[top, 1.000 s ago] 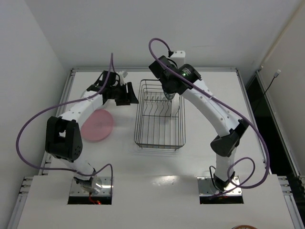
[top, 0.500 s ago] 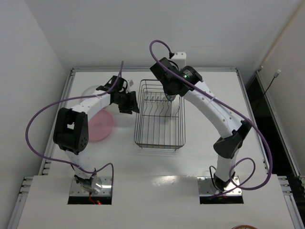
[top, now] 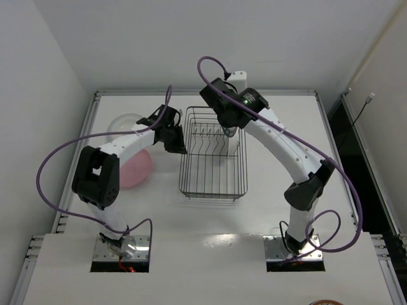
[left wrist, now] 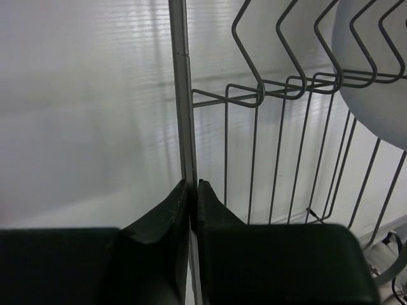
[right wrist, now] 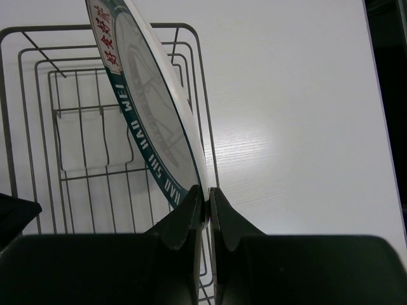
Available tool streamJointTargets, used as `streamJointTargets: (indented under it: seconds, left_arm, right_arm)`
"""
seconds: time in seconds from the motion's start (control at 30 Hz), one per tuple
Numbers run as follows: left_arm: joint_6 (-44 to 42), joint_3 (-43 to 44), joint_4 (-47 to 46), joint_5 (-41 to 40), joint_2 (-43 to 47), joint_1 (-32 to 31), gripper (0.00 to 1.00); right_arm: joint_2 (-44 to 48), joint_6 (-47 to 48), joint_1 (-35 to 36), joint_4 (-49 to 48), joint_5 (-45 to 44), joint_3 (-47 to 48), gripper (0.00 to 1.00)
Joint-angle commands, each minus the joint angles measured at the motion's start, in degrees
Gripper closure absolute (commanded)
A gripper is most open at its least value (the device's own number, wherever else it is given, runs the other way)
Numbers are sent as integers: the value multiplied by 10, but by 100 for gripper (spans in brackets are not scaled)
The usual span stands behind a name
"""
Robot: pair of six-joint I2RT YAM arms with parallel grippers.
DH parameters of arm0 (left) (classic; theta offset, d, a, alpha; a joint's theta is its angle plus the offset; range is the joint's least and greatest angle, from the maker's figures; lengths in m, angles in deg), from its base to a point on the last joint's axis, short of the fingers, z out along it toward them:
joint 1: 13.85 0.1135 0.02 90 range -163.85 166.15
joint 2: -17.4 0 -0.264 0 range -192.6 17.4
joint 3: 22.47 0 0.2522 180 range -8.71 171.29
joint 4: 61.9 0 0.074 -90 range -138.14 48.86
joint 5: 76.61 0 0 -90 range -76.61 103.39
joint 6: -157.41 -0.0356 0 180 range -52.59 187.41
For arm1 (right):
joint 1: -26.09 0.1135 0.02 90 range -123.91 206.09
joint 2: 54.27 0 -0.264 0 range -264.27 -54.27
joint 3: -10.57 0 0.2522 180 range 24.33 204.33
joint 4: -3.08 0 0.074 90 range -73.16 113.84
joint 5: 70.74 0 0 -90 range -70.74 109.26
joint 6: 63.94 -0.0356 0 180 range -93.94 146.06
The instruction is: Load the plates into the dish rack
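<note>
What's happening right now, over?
Left fingers clamped on rim of rack. Right fingers pinch patterned plate over rack. Pink plate lies on table.

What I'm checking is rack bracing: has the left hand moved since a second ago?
Yes. The left hand has shifted nearward and slightly right, to the dish rack's left side, and has closed onto its rim wire.

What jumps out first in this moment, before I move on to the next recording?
The right gripper pinches a patterned-rim plate on edge at the far end of the dish rack. The left gripper is clamped on the rack's left rim wire. A pink plate lies on the table left of the rack, partly under the left arm.
</note>
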State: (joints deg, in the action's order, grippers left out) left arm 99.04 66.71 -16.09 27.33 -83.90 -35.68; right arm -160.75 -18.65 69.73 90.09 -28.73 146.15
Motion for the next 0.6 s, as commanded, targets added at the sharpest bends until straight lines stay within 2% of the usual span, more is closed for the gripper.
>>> streamJointTargets:
  seconds: [0.0, 0.17, 0.27, 0.47, 0.57]
  left_arm:
    - [52, -29, -5, -46, 54, -16, 100]
    - [118, -78, -36, -65, 104, -16, 100]
    - [127, -84, -42, -73, 116, -16, 100]
    - [133, -84, -47, -67, 100, -22, 98]
    - [138, -84, -47, -67, 87, -34, 97]
  right_arm:
    - [-10, 10, -1, -4, -32, 18, 100]
    - [-22, 18, 4, 7, -37, 24, 100]
    - [-35, 24, 9, 14, -43, 24, 100]
    - [-82, 24, 31, 22, -48, 45, 100]
    - [-114, 16, 46, 64, -73, 101, 100]
